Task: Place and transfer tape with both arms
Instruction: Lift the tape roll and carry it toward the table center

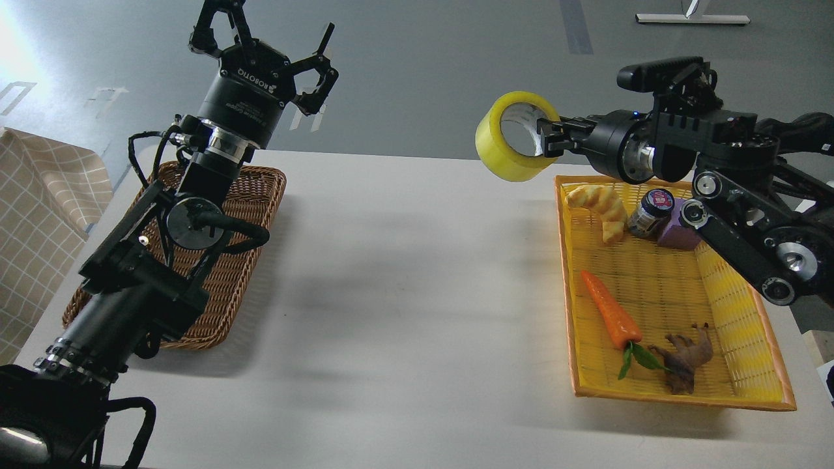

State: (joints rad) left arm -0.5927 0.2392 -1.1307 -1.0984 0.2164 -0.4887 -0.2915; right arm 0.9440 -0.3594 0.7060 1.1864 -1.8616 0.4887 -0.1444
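Fingers (546, 133) of the right arm pinch the tape (515, 135) aloft; left fingers (311, 45) spread wide, empty. Pickup looks done, handover and placing remain.

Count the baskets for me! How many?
2. The brown wicker basket sits on the left, partly behind the left arm. The yellow basket, holding toy food, sits on the right.
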